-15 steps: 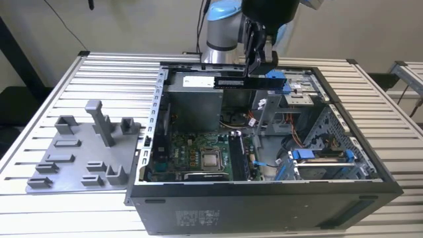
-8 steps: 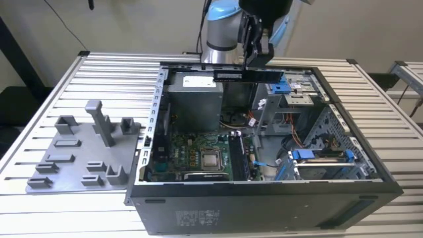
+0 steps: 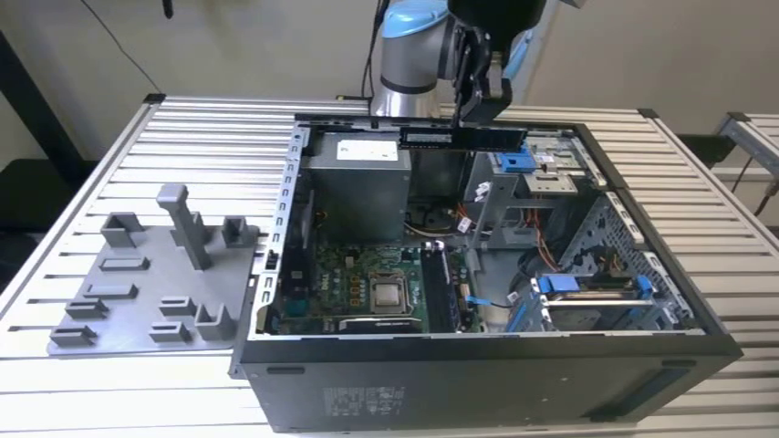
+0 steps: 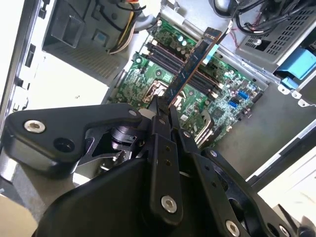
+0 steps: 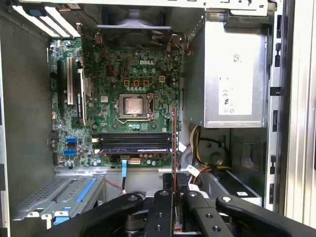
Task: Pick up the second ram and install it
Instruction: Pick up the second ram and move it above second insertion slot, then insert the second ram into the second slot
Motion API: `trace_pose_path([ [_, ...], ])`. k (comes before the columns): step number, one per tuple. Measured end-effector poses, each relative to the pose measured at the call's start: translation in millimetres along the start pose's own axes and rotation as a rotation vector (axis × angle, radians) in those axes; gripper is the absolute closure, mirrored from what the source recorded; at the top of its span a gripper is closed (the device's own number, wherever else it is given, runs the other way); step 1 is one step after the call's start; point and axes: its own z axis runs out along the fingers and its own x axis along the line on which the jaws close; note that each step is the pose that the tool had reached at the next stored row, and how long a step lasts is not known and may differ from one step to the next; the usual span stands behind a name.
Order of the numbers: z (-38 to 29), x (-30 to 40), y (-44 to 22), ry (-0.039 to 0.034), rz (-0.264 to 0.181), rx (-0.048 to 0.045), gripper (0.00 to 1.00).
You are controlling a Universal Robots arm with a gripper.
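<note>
My gripper [image 3: 482, 111] is shut on the second ram [image 3: 462, 137], a long dark stick with a pale label, held level on its edge above the far part of the open computer case [image 3: 487, 365]. In the second wrist view the ram [image 4: 195, 61] juts out from between the black fingers [image 4: 154, 109] over the green motherboard [image 4: 163, 84]. The first wrist view has the ram [image 5: 174, 143] edge-on, a thin line over one end of the memory slots [image 5: 136, 142], with the gripper [image 5: 174, 186] closed on it. The ram hangs well above the board and touches nothing else.
A grey plastic tray [image 3: 159, 283] with upright posts lies on the slatted table at the exterior view's left. Inside the case are the grey power supply [image 5: 234, 84], the processor socket [image 5: 134, 106], loose cables [image 5: 202, 148] and blue-latched drive cages [image 3: 585, 287].
</note>
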Motion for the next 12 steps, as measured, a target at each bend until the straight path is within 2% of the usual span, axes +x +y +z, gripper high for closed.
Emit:
trace_pose_path([
  [12, 0.0, 0.0, 0.0, 0.0003, 0.002, 0.0001, 0.86],
])
